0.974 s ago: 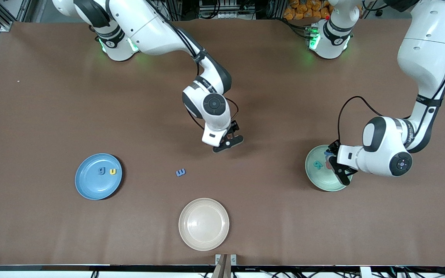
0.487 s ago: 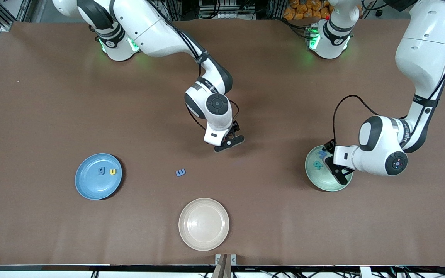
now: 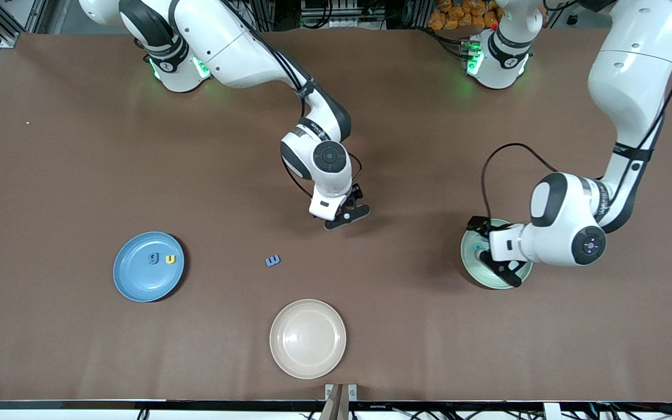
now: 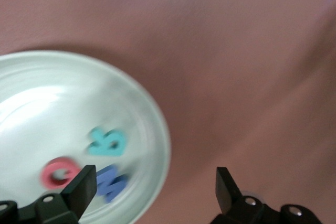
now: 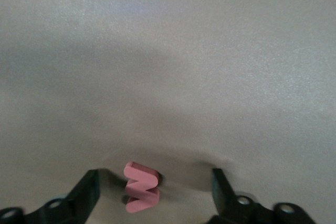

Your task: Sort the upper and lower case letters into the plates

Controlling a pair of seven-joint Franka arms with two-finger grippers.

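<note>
The pale mint green round plate (image 3: 471,263) lies at the left arm's end of the brown table (image 3: 79,175), holding teal, red and blue foam letters (image 4: 107,141) under the spread, empty left claw (image 4: 152,187). Over mid-table, the right claw (image 5: 152,182) stands open astride a small pink foam letter (image 5: 140,186), possibly untouched. The mid-blue round plate (image 3: 137,280) lies well apart.

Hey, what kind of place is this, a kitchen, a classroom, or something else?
Most likely a robotics lab, not a kitchen. Two white robot arms stand bolted along a brown table, aluminium framing and loose cables edge it, and toy letters lie sorted in the blue plate and the mint green plate.
</note>
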